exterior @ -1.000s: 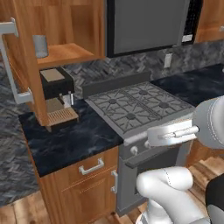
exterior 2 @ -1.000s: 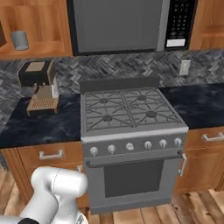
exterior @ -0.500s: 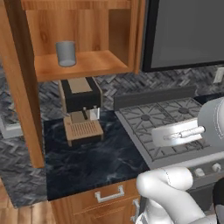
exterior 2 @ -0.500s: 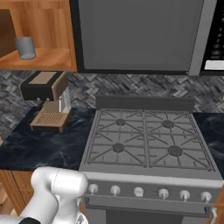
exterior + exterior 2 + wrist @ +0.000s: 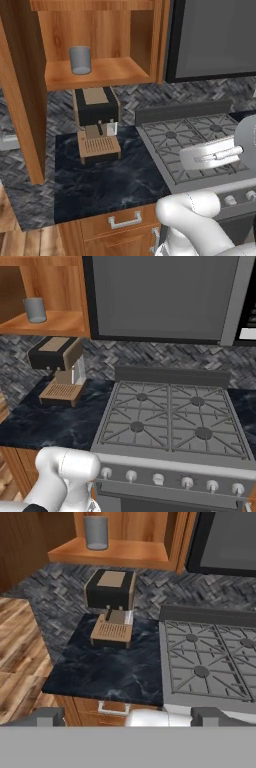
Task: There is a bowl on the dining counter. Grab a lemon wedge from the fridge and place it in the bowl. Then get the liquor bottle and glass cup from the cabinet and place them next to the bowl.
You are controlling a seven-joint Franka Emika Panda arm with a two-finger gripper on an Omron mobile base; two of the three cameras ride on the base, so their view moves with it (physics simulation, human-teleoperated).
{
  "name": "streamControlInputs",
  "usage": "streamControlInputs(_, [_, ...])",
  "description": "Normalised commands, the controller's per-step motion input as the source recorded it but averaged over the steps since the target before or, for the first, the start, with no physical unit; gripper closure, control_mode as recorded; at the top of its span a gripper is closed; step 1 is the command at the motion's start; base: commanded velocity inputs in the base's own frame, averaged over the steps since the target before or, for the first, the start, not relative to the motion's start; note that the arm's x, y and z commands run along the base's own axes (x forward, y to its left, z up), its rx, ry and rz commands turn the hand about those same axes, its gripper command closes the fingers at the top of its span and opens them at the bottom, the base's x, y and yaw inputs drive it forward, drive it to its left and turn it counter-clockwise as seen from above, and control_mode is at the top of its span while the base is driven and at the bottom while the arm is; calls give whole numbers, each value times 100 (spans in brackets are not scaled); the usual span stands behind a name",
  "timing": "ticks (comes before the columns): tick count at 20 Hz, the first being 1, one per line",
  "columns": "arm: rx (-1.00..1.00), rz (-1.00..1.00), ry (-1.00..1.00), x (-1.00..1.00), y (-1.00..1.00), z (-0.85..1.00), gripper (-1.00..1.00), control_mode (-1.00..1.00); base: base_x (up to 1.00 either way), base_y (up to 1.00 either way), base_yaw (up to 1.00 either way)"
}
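Observation:
The glass cup (image 5: 80, 60) (image 5: 35, 309) (image 5: 96, 533) is a grey tumbler standing upright on the shelf of the open wooden cabinet (image 5: 102, 74) (image 5: 57, 323) (image 5: 125, 553). In the hand view my gripper (image 5: 129, 716) is open, with its two dark fingertips (image 5: 44, 716) wide apart and nothing between them. It hangs well short of the cup, low and in front of the worktop. The liquor bottle, bowl, lemon wedge, fridge and dining counter are out of view.
A black and wood coffee machine (image 5: 95, 120) (image 5: 57, 368) (image 5: 111, 597) stands on the dark marble worktop (image 5: 105, 180) right under the cabinet. The gas stove (image 5: 195, 140) (image 5: 170, 416) is to its right, below a microwave (image 5: 160, 296). A wooden drawer (image 5: 123, 220) fronts the worktop.
The whole picture has shifted as the base drove: the cabinet, cup and coffee machine are now larger and nearer the middle. The gripper stays open.

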Motion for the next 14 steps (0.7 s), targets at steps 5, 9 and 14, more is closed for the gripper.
streamControlInputs(5, [0,0,0,0,0,0,-100,100,100,0,1])
streamControlInputs(9, [7,0,13,60,-1,1,-100,-100,25,0,0])
streamControlInputs(14, [18,0,13,52,-14,25,-100,-100,0,0,0])
